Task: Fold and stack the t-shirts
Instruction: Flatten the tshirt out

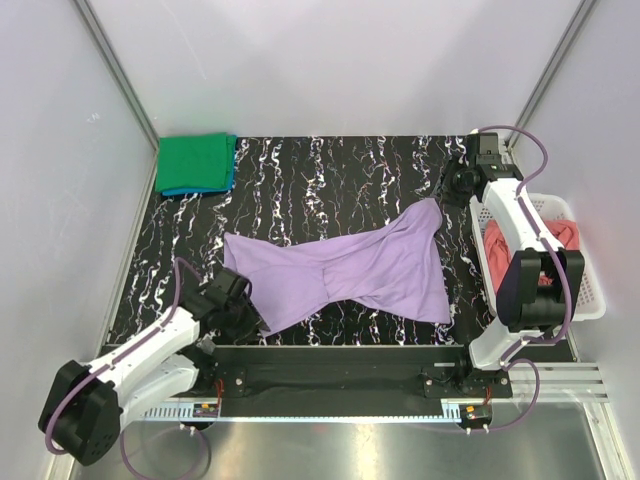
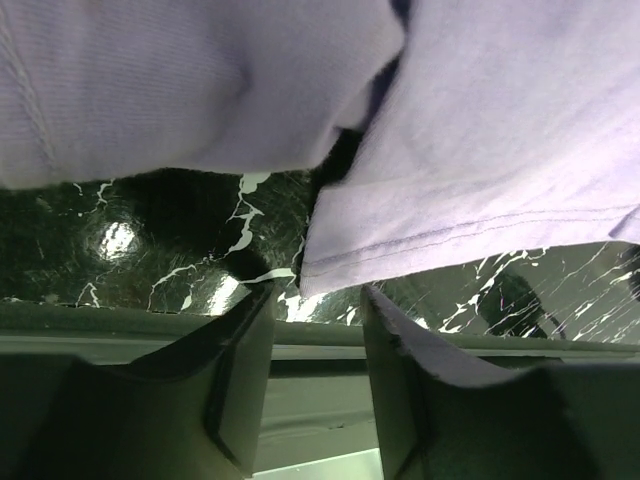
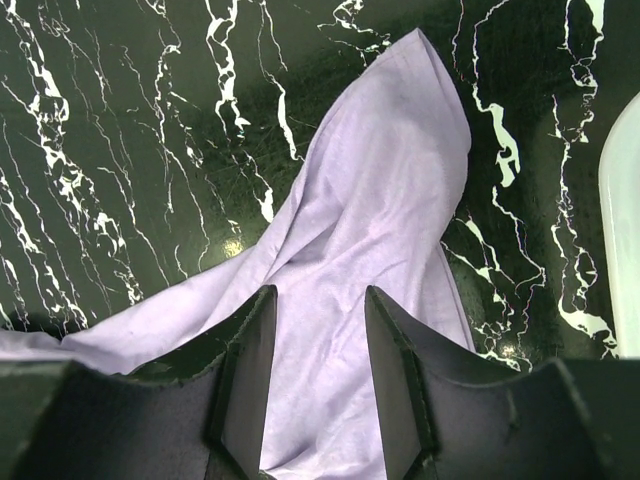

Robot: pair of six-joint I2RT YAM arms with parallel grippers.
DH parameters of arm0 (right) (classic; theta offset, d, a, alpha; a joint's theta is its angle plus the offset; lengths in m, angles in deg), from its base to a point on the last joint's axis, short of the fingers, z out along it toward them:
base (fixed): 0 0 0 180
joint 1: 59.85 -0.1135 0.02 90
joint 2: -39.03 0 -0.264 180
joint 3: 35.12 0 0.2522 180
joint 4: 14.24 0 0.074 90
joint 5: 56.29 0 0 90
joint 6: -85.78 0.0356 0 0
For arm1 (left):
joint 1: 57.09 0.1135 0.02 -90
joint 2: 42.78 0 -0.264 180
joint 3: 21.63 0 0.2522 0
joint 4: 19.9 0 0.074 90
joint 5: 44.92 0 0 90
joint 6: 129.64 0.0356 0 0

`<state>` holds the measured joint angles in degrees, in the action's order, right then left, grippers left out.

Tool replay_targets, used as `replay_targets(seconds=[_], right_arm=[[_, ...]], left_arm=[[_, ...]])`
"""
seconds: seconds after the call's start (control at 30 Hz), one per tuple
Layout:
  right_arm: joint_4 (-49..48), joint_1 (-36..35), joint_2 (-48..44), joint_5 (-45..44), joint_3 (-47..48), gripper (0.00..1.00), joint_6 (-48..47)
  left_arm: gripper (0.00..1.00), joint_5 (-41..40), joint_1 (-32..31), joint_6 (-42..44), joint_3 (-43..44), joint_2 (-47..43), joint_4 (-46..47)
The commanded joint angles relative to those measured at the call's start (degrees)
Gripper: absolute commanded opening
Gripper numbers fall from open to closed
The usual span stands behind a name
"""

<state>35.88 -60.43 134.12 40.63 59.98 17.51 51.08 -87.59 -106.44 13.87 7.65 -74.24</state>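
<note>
1. Top view: the purple shirt lies spread but rumpled in the middle of the table. A folded green shirt sits on a blue shirt at the far left corner. A pink shirt lies in the basket on the right. The left gripper is at the purple shirt's near left corner. The right gripper is just beyond its far right corner.
2. Left wrist view: the left gripper is parted, with nothing between its fingers. The purple shirt's hem lies just ahead of the tips, with bare table under them.
3. Right wrist view: the right gripper is also spread and holds nothing. The purple shirt's pointed corner shows beyond its fingers; whether they touch the cloth, I cannot tell. The basket's rim shows at the right edge.
</note>
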Motion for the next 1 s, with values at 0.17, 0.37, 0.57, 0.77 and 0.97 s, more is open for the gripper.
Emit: replay_targets(seconds=[0.17, 0.37, 0.57, 0.77, 0.97], right_arm=[[-0.41, 0.23, -2.01, -0.50, 0.13, 0.47, -0.03], [-0.32, 0.23, -2.54, -1.12, -0.22, 0.48, -0.64], [-0.41, 0.23, -1.32, -0.85, -0.04, 0.49, -0.21], [5.01, 0.14, 7.71, -3.13, 6.27, 0.53, 3.48], [7.59, 0.23, 15.99, -4.37, 14.54, 0.66, -1.07]], left_arm=[[0.39, -3.71, -0.96, 0.62, 3.74, 6.16, -0.99], [0.28, -4.95, -1.23, 0.62, 4.37, 7.66, -1.87], [0.13, -5.91, -1.32, 1.15, 5.24, 8.19, -1.61], [0.00, -14.08, 1.58, 8.26, 23.73, 10.73, -12.91], [0.00, -15.32, 14.49, 17.58, 43.37, 10.12, -20.41]])
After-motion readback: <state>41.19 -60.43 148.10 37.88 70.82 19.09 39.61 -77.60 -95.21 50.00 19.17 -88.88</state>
